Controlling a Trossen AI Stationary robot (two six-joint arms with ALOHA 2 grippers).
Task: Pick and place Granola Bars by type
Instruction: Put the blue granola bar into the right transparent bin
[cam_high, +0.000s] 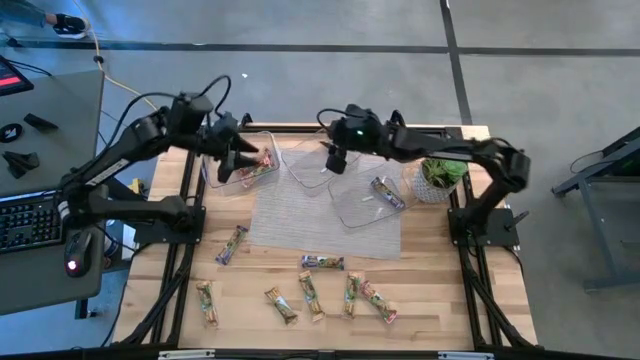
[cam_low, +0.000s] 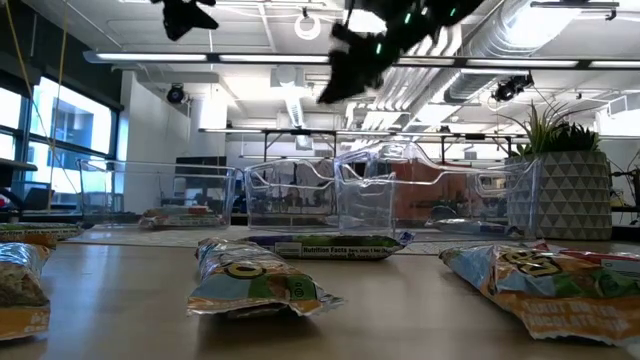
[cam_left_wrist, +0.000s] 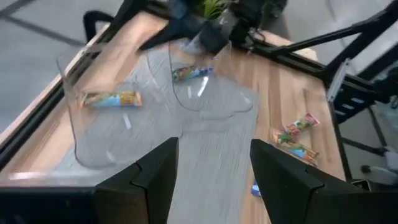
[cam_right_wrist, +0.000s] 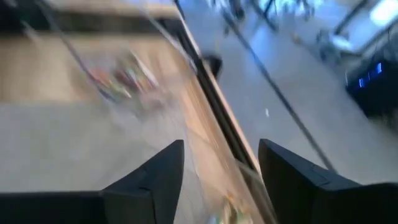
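Note:
Several granola bars lie flat on the wooden table near its front edge, among them a purple one (cam_high: 232, 243) and a green-tan one (cam_high: 322, 262). At least two bars lie in the left clear tub (cam_high: 215, 170), and a purple bar (cam_high: 388, 192) lies in the right tub (cam_high: 350, 212). My left gripper (cam_left_wrist: 214, 168) hovers open over the left tub with nothing between its fingers. My right gripper (cam_right_wrist: 221, 180) hangs open and empty above the middle tub (cam_high: 305, 175), well clear of the table in the low view (cam_low: 350, 70).
The three clear tubs stand on and beside a grey mat (cam_high: 320, 225) at the table's far middle. A potted plant (cam_high: 440, 178) stands at the far right beside the right arm. A desk with a keyboard (cam_high: 25, 220) and mouse lies off the table's left edge.

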